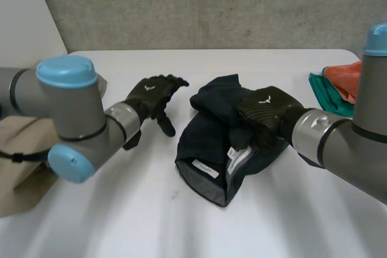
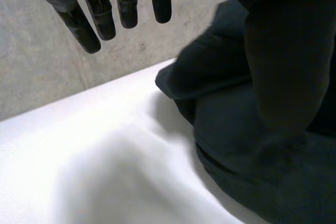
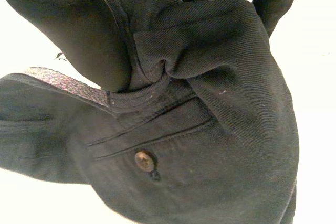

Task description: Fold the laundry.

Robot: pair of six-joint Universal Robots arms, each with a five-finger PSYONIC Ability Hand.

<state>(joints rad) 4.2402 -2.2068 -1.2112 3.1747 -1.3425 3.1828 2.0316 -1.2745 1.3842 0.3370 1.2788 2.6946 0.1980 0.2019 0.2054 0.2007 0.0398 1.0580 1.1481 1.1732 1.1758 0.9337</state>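
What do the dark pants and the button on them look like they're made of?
Pants: likely cotton twill, matte navy-black; fine diagonal ribs show in the weave. Button: brown, slightly glossy, perhaps plastic or horn; too small to tell.

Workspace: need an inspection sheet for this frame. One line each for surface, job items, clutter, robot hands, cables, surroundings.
Surface: white table.
Job's things: dark garment crumpled mid-table, labels and lining showing, buttoned pocket facing the right wrist camera. Beige cloth under the left arm. Orange cloth and teal cloth by the right arm.
Clutter: nothing seen.
Robot hands: left robot hand open, beside the garment, holding nothing. Right robot hand shut on a fold of the garment, pinched between thumb and fingers.
Cables: black cord over the beige cloth, by the left arm.
Surroundings: grey concrete wall behind the table.
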